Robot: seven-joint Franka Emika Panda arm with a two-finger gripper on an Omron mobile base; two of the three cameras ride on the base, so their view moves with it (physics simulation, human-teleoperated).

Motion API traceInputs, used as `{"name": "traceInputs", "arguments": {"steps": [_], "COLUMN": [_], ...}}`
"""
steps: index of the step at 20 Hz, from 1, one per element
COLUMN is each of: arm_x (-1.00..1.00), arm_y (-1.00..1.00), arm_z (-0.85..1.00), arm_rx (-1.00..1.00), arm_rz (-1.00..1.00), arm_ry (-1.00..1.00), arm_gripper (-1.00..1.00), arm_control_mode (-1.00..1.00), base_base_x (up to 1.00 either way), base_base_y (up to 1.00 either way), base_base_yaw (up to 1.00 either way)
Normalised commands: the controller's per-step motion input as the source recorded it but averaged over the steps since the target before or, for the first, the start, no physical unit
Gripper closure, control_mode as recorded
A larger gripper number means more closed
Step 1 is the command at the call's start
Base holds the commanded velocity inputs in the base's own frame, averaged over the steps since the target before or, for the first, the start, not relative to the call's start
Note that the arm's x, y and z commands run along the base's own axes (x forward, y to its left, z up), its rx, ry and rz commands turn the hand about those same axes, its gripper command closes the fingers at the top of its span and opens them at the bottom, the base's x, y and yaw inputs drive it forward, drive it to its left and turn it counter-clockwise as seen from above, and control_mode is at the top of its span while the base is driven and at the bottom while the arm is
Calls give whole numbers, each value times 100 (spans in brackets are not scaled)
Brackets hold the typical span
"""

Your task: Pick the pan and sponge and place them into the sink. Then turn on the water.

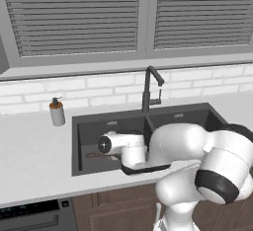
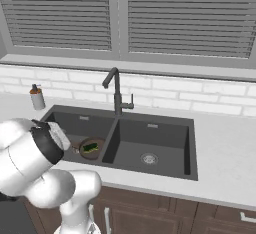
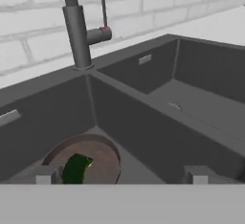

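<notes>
The dark-grey double sink (image 2: 167, 148) is set in the counter. The brown pan (image 2: 98, 145) lies in its left basin, and the green sponge (image 2: 90, 148) rests inside the pan. In the hand view the pan (image 3: 98, 158) and the sponge (image 3: 76, 168) sit low at the left. My gripper (image 3: 120, 175) hovers open over the left basin, empty, above the pan. Part of the thin pan handle (image 1: 95, 154) shows left of my arm. The dark gooseneck faucet (image 2: 117, 92) stands behind the divider. The water is out of view.
A grey soap dispenser (image 1: 57, 111) with an orange top stands on the counter left of the sink. The faucet's side lever (image 3: 104, 11) points up. The right basin holds a silver drain (image 2: 149, 158). White tile wall and window blinds lie behind.
</notes>
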Motion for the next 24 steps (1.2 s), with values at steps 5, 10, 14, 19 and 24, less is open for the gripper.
{"name": "traceInputs", "arguments": {"steps": [5,10,14,19,24], "arm_x": [-91,-76,-80,-78,-47], "arm_y": [-29,-37,-44,-62,-64], "arm_z": [100,100,100,91,69], "arm_rx": [12,15,22,28,25], "arm_rz": [1,6,2,0,0], "arm_ry": [-9,0,2,10,19], "arm_gripper": [-100,-100,-100,-100,-100], "arm_control_mode": [-100,-100,-100,-100,-100], "base_base_x": [0,0,0,0,0], "base_base_y": [0,0,0,0,0], "base_base_yaw": [0,0,0,0,0]}}
